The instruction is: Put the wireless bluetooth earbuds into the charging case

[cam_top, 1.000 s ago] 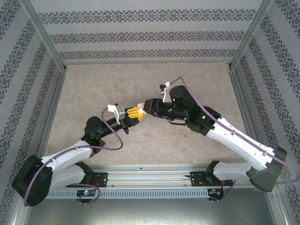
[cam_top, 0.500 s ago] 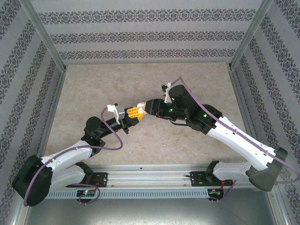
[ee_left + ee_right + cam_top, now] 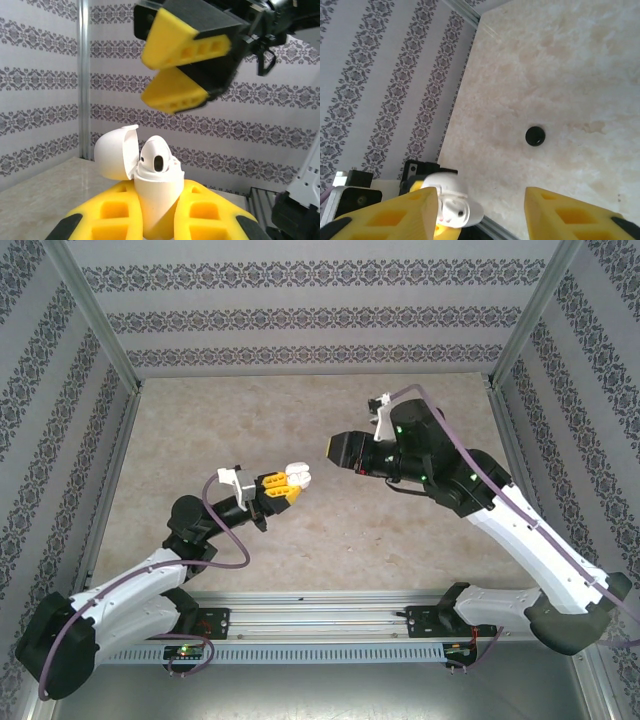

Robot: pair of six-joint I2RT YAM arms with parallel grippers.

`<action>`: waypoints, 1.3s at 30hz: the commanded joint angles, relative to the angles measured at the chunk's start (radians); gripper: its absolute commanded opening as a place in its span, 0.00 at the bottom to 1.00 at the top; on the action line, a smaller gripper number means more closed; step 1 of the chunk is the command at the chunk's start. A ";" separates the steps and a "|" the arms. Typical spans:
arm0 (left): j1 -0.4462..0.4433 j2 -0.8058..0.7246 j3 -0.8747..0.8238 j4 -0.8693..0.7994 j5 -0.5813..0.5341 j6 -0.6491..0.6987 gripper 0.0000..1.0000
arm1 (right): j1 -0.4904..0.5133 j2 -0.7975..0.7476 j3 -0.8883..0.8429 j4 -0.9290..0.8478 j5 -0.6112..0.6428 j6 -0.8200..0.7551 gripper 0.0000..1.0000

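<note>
The left end effector point(image 3: 284, 486) is pinching the open case point(image 3: 155, 200), holding it above the worktop point(image 3: 200, 430), with a white earbud point(image 3: 156, 159) sitting in it. The right end effector point(image 3: 338, 448) is hovering nearby, spread and empty.

Beige, marble-patterned surface point(image 3: 200, 430), which is extending from the metal rail point(image 3: 320, 605) at the near edge to the patterned back wall point(image 3: 320, 315) and is meeting similar walls on both sides. In the overhead view its open stretches are showing pale veining with faint darker blotches. In the right wrist view a black disc point(image 3: 535, 135), a tiny round dark piece, is lying alone on the surface, well apart from the side wall point(image 3: 395, 75).
</note>
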 commanded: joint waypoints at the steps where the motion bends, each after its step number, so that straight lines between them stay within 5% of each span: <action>1: -0.017 -0.026 0.025 -0.075 0.067 -0.022 0.00 | -0.039 0.044 0.023 -0.035 -0.134 -0.047 0.37; 13: -0.017 0.075 0.076 -0.020 0.129 -0.107 0.00 | -0.075 0.124 -0.022 0.049 -0.318 -0.029 0.23; 31: -0.017 0.100 0.089 -0.015 0.136 -0.116 0.00 | -0.067 0.155 -0.084 0.077 -0.414 -0.025 0.21; 39: -0.017 0.083 0.080 -0.053 0.047 -0.145 0.00 | -0.039 0.118 -0.130 0.087 -0.400 -0.036 0.20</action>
